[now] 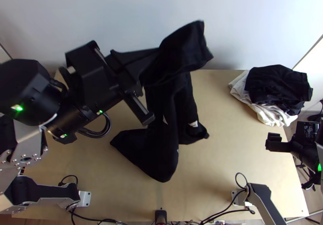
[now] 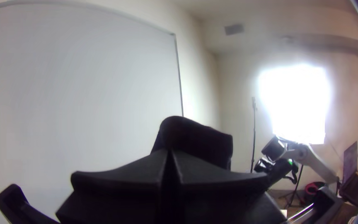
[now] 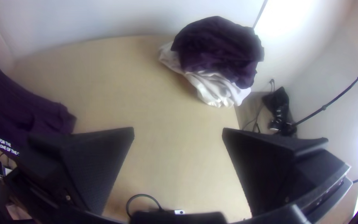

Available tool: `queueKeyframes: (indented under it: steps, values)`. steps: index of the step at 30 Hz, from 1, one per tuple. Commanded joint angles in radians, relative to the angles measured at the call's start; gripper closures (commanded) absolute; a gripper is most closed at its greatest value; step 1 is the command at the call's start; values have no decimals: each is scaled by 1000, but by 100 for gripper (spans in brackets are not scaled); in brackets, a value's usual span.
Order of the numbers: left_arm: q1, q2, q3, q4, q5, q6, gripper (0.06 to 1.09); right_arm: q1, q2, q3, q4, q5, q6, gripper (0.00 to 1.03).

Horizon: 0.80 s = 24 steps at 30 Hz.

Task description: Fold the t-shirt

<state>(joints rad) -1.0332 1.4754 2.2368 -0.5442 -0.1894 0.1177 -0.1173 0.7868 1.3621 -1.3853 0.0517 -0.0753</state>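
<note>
The left tool (image 1: 141,65) pinches the black shirt (image 1: 161,148), which hangs in loose folds over the middle of the surface (image 1: 218,160). The right tool (image 1: 274,142) stands spread near the surface's right edge.

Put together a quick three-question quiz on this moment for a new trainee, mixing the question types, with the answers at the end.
1. Short answer: Which gripper holds the black t-shirt?

2. Multiple choice: What lies partly under the dark cloth at the table's far right?
a) a red towel
b) a white cloth
c) a cardboard box

3. True or false: The right gripper has its fingers apart, with no cloth between them.

Key:
1. The left gripper
2. b
3. True
</note>
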Motion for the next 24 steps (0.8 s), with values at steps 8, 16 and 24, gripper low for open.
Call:
queueKeyframes:
  steps: [8,16,24]
  values:
    - [303,-399,-911,4,134,54,105,59,37,-1,5,-53,12,4]
    - [496,-601,-1266,13,176,54,105,176,104,-1,3,-76,11,4]
    - [595,-672,-1454,-7,192,51,105,354,155,-51,2,-87,20,4]
